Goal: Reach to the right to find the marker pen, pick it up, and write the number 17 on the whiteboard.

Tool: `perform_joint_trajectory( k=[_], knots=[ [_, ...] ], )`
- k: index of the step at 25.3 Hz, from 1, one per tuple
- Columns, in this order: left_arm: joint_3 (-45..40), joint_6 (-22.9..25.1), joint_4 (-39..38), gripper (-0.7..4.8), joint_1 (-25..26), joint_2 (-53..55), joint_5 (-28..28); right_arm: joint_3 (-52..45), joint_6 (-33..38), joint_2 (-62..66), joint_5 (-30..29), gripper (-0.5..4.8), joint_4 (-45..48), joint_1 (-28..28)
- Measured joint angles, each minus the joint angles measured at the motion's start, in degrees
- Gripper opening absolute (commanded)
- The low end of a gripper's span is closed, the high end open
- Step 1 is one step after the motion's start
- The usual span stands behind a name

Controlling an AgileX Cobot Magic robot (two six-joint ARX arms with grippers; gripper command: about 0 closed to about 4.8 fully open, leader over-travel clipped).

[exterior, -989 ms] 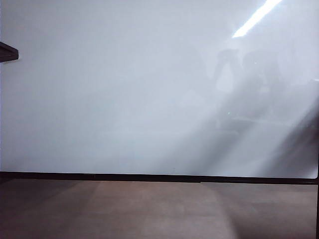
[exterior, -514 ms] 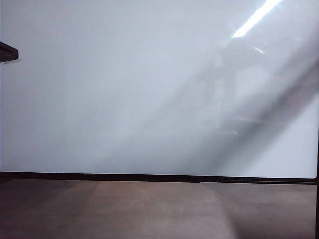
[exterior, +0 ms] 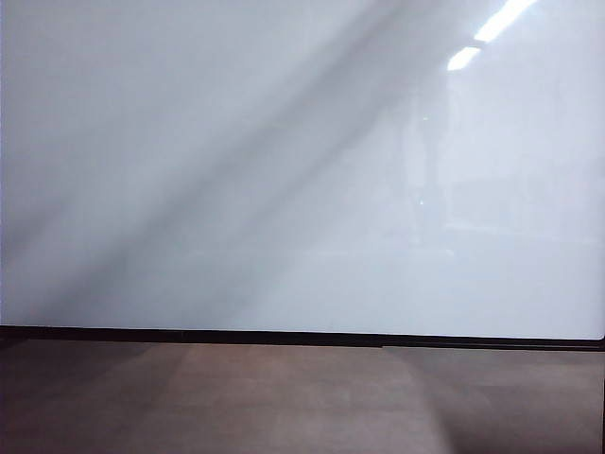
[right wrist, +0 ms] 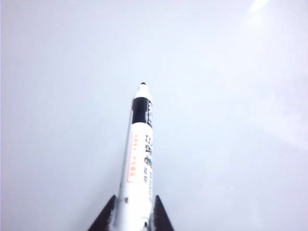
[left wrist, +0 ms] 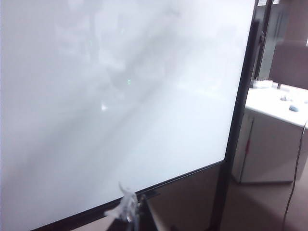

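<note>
The whiteboard (exterior: 189, 189) fills the exterior view, glossy white with a thin black edge strip (exterior: 284, 337) along its bottom; neither arm shows there. My right gripper (right wrist: 134, 222) is shut on the marker pen (right wrist: 139, 159), a white barrel with a black band. Its uncapped black tip (right wrist: 142, 85) points at the whiteboard (right wrist: 231, 120), and I cannot tell whether it touches. My left gripper (left wrist: 137, 219) hangs near the lower corner of the whiteboard (left wrist: 96, 120). Only a dark finger edge and a crumpled white scrap (left wrist: 126, 206) on it show.
A brown-grey matte surface (exterior: 284, 397) lies below the board's edge strip. In the left wrist view a black frame post (left wrist: 240, 110) bounds the board, and beyond it stands a white cabinet (left wrist: 269, 144) with small objects on top and a cable (left wrist: 292, 192) beside it.
A broad grey shadow band has swung across the board from the right towards the left. The dark bar at the exterior view's left edge has gone. The faint reflections have shifted.
</note>
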Motion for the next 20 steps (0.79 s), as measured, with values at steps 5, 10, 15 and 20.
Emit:
perform_joint_trajectory(
  k=[5,10,15,20],
  knots=[
    [12.2,0.0,1.2,-0.05,0.0,9.3,-0.7,5.6,-1.1,9.1,4.0,-0.05,0.2,7.3],
    [18.5,0.0,4.1,-0.05,0.0,16.5,-2.5,10.7,-1.3,15.2,4.1,-0.05,0.4,10.1],
    [18.9,0.0,8.3,-0.05,0.1,19.2,-4.6,14.5,-1.3,19.1,4.2,-0.05,0.7,11.9],
    [18.9,0.0,8.5,-0.05,0.1,19.3,-4.8,15.9,-1.3,20.8,3.6,-0.05,0.5,11.9]
  ],
)
